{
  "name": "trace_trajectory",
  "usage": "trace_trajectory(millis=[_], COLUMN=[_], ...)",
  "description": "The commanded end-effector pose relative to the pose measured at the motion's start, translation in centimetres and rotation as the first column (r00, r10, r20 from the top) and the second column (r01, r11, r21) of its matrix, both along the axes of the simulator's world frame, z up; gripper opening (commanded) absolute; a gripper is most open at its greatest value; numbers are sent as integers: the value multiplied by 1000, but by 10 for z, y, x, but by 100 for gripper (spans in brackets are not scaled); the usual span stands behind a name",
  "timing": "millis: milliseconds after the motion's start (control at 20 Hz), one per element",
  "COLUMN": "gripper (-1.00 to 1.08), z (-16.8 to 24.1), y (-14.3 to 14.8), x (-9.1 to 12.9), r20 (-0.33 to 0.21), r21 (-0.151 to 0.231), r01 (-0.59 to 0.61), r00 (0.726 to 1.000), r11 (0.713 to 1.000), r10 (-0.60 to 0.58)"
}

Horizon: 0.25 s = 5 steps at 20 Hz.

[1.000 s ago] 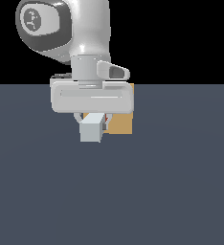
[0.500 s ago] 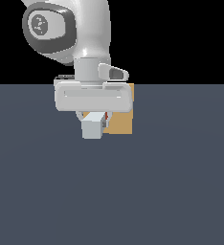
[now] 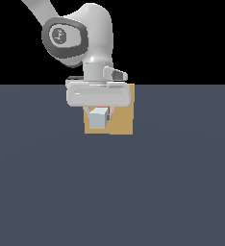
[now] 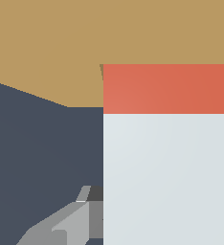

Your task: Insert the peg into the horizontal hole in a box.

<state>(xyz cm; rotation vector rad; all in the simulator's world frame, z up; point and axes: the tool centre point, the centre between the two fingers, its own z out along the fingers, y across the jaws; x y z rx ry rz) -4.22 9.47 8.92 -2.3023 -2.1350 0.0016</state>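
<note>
At twelve o'clock from the middle of the exterior view, just under the line where the dark grey floor (image 3: 112, 192) meets the black background, I see the arm (image 3: 85, 38) reaching down with its gripper (image 3: 99, 111) set directly in front of the box (image 3: 121, 120). From the arm's wide pale hand body, two short fingers (image 3: 90, 112) drop down on either side of the peg (image 3: 98, 118), and they look clenched on it: the grey-white end of the bar fills the space between them, facing the camera. A thin sliver of red shows just above that pale end, at about twelve o'clock from it, right under the hand body.

Behind the peg the box stands as a tan-orange square, with most of its face to see at three o'clock from the gripper and a narrow strip at nine o'clock. I cannot see the hole in this view, since the gripper and peg cover the middle of the face.

Through the wrist camera, the peg (image 4: 166, 158) runs away from the lens as a broad pale bar ending in a red band, and the red tip sits against the tan face of the box (image 4: 61, 43). A thin dark edge shows beside the corner of the red tip, which may be the rim of the hole, though I cannot tell whether the tip is inside it or only touching the face. One grey finger (image 4: 66, 227) shows low beside the pale part of the bar.
</note>
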Motion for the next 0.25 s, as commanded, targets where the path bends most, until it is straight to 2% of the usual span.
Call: trace_trajectory(millis=[0,200], gripper=[-100,-100], z=[2,2], y=[11,16], x=[3,4], r20=[5,5], r21=[0,0], r01=[2,2], r00=[1000,1000], r11=[1000,1000], r10=[-2,-2])
